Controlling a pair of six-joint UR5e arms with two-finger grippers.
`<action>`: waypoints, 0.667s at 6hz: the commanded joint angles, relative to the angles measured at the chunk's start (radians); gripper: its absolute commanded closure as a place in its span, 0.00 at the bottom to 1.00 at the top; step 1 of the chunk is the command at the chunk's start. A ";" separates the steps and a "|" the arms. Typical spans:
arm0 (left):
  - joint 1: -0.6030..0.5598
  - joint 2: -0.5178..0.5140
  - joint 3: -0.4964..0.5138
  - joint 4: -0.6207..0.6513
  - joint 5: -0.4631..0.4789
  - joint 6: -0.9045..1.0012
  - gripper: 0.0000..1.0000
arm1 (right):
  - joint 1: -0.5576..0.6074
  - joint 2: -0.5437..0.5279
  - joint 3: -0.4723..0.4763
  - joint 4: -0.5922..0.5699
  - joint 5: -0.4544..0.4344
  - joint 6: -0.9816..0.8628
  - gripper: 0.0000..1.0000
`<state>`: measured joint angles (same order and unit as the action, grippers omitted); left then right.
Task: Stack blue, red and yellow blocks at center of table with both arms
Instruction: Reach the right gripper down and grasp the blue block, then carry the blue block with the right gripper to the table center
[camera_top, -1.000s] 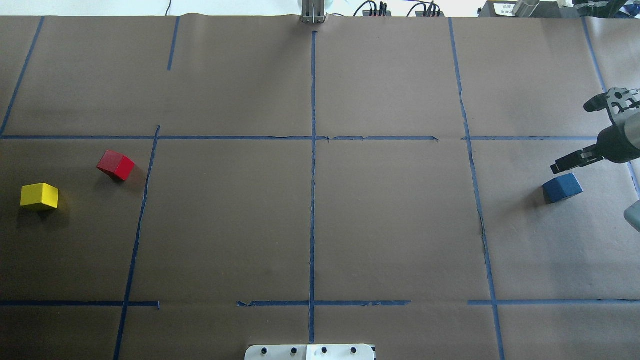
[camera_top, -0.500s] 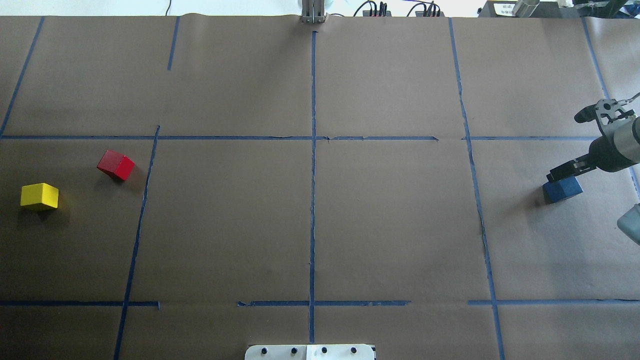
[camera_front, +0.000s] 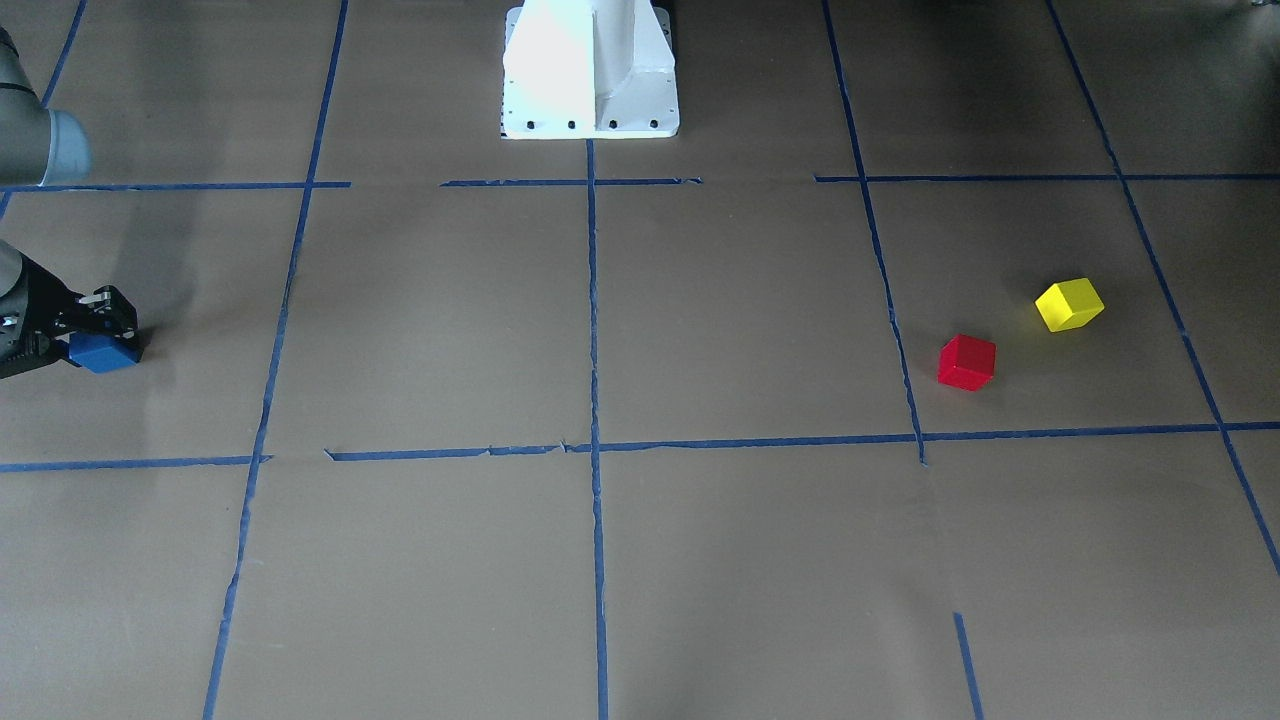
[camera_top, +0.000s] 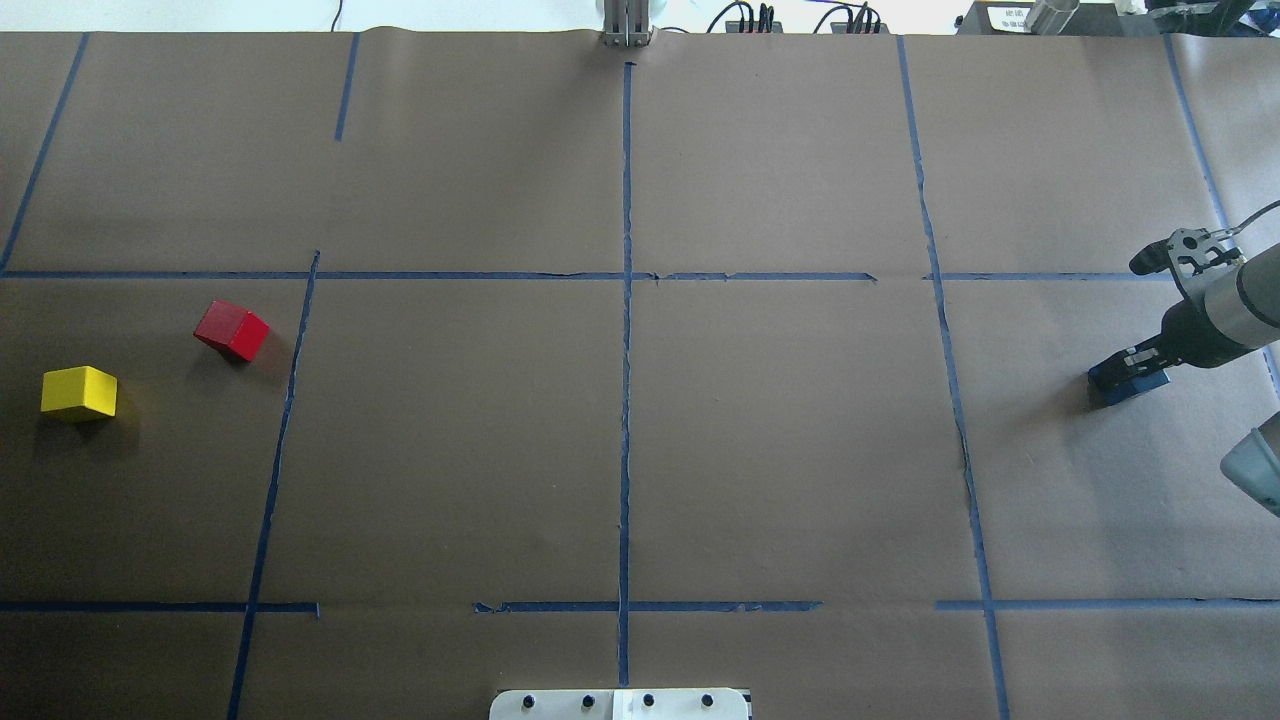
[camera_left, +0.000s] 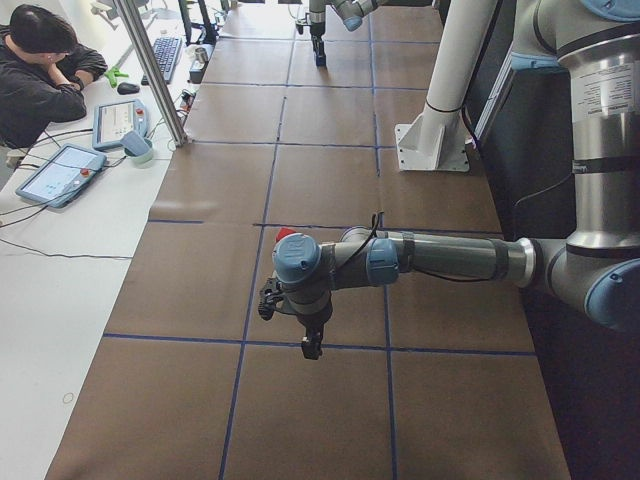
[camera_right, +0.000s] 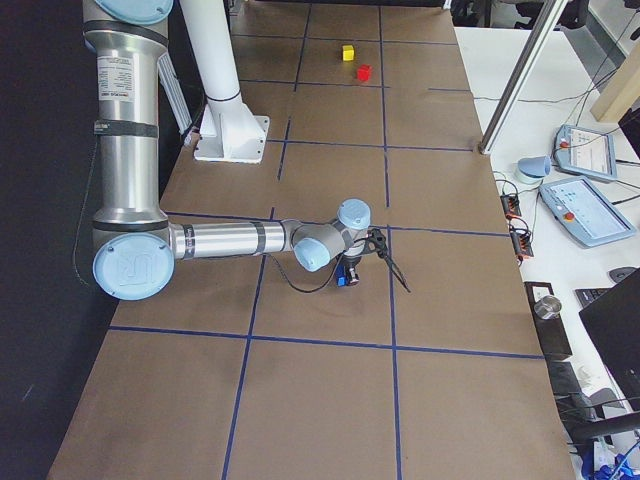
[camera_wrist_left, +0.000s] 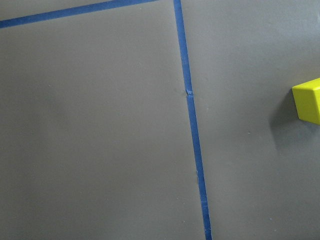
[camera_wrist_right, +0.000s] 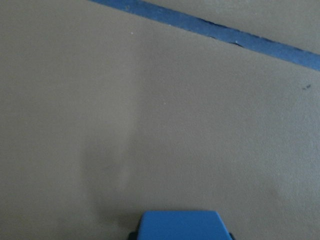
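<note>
Right tool (camera_top: 1130, 368) has dropped in the last second onto the blue block (camera_front: 103, 354) at the table's (camera_top: 780, 450) far right. It straddles the block; clamped or not, cannot tell. Pickup looks imminent. Red block (camera_top: 231, 330) and yellow block (camera_top: 79, 391) sit untouched far left. Left tool (camera_left: 310, 340): apart or together, cannot tell.

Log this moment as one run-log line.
right gripper low around blue cube block, grip unclear | left gripper aloft, state unclear | red cube block, yellow cube block apart, unstacked
</note>
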<state>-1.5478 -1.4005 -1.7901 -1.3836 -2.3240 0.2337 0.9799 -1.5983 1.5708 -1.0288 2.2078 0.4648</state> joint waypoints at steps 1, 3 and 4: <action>0.002 0.000 -0.002 -0.002 -0.002 0.001 0.00 | 0.000 0.003 0.064 -0.008 0.000 0.003 0.98; 0.000 0.000 -0.003 -0.002 -0.002 0.001 0.00 | -0.054 0.134 0.100 -0.013 -0.002 0.256 1.00; 0.002 0.000 -0.003 -0.002 -0.002 0.001 0.00 | -0.110 0.246 0.100 -0.096 -0.032 0.335 1.00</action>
<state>-1.5469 -1.4005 -1.7928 -1.3852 -2.3255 0.2347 0.9207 -1.4555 1.6668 -1.0658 2.1970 0.7026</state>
